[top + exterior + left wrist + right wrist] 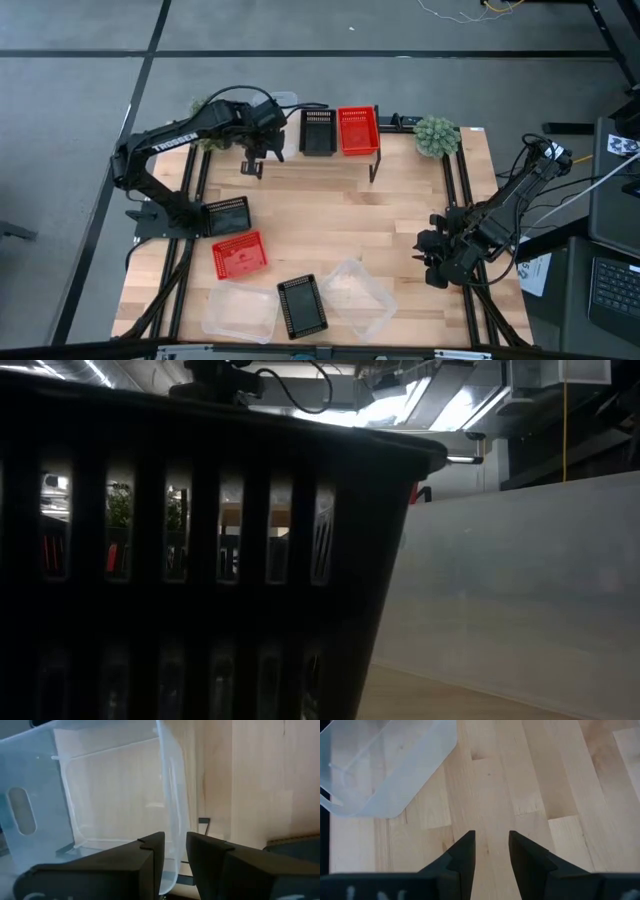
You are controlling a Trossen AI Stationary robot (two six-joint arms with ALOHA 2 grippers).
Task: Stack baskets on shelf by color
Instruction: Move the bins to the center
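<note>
At the table's far edge the shelf (pixel 376 160) carries a black basket (pixel 318 131) and a red basket (pixel 358 130) side by side. My left gripper (pixel 272 135) is at the shelf's left end, part open around the wall of a clear basket (pixel 115 795), which shows only faintly in the high view (pixel 288 100). On the near half of the table lie a black basket (pixel 228 215), a red one (pixel 240 256), a clear one (pixel 240 312), another black one (pixel 302 305) and another clear one (pixel 358 296). My right gripper (pixel 491 850) is open over bare wood near the right edge. My left gripper is around one long side wall (pixel 174 827) of the clear basket without gripping it, at its rim. The wall runs between the two fingers, one finger (pixel 150 855) inside the basket and the other outside. Whether the basket's bottom rests on the shelf does not show.
Green potted plants stand at the far edge, one by the shelf's right end (pixel 437 135) and one behind my left arm (pixel 205 106). A black basket (pixel 200 560) stands right before the low camera and blocks most of that view. Bare wood lies mid-table.
</note>
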